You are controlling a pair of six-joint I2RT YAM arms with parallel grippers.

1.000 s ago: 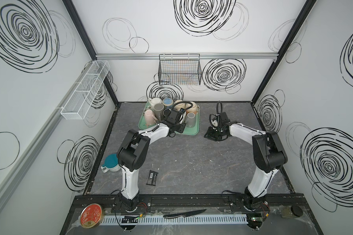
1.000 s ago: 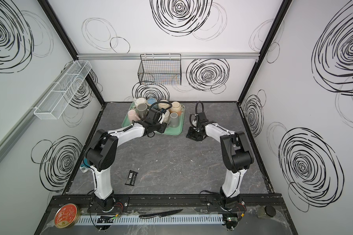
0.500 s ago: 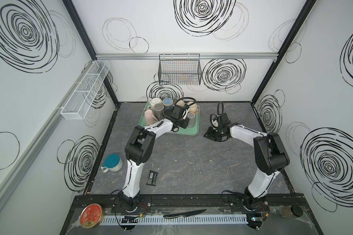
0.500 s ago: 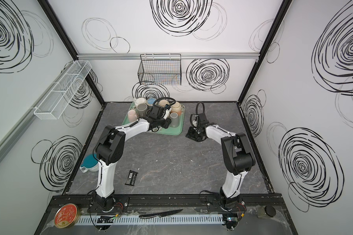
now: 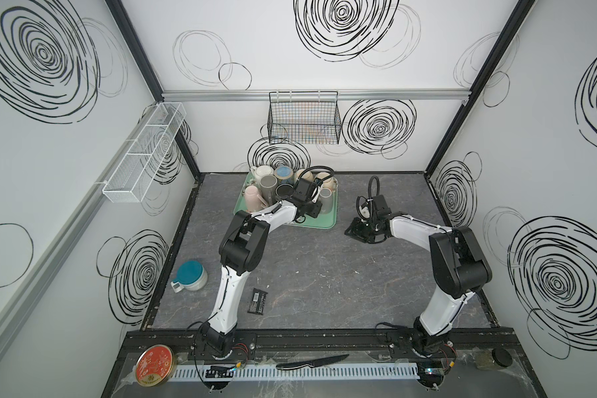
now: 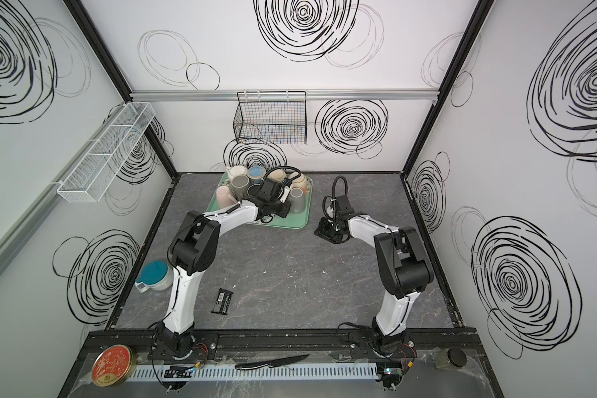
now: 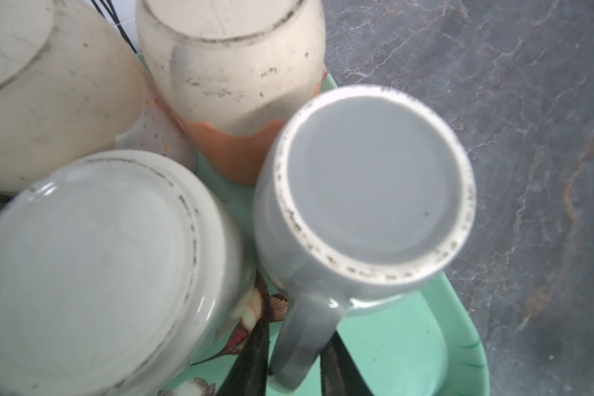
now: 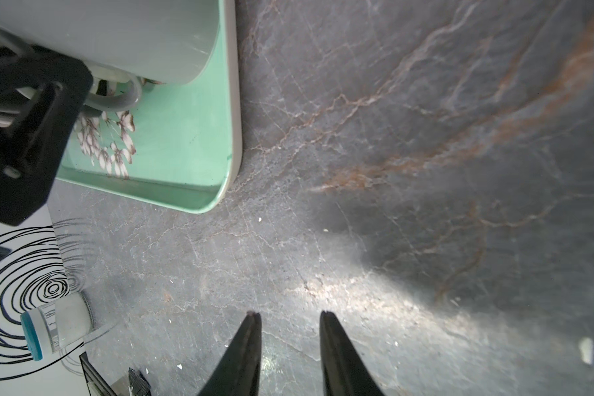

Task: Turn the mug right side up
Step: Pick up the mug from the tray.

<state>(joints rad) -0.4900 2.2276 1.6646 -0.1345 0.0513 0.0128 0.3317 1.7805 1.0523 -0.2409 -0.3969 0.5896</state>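
Observation:
A grey mug (image 7: pixel 374 178) stands upside down, base up, at the right end of the green tray (image 7: pixel 408 343). Both top views show it there (image 5: pixel 325 200) (image 6: pixel 297 199). My left gripper (image 7: pixel 299 329) is over the tray and shut on the mug's handle (image 7: pixel 306 339), one black finger pressed against each side. The top view places this left gripper (image 5: pixel 316 206) just to the left of the mug. My right gripper (image 8: pixel 289 313) hangs low over the bare tabletop to the right of the tray (image 8: pixel 186 144), open by a narrow gap with nothing in it (image 5: pixel 354 231).
Several other mugs (image 7: pixel 93 271) stand base up, crowded against the grey one on the tray (image 5: pixel 324 224). A teal-topped white mug (image 5: pixel 190 275) sits by the left wall. A black packet (image 5: pixel 258 301) lies near the front. A wire basket (image 5: pixel 304 120) hangs on the back wall.
My left arm has reached further right across the tray and its fingers have closed on the grey mug's handle. The right arm has hardly moved.

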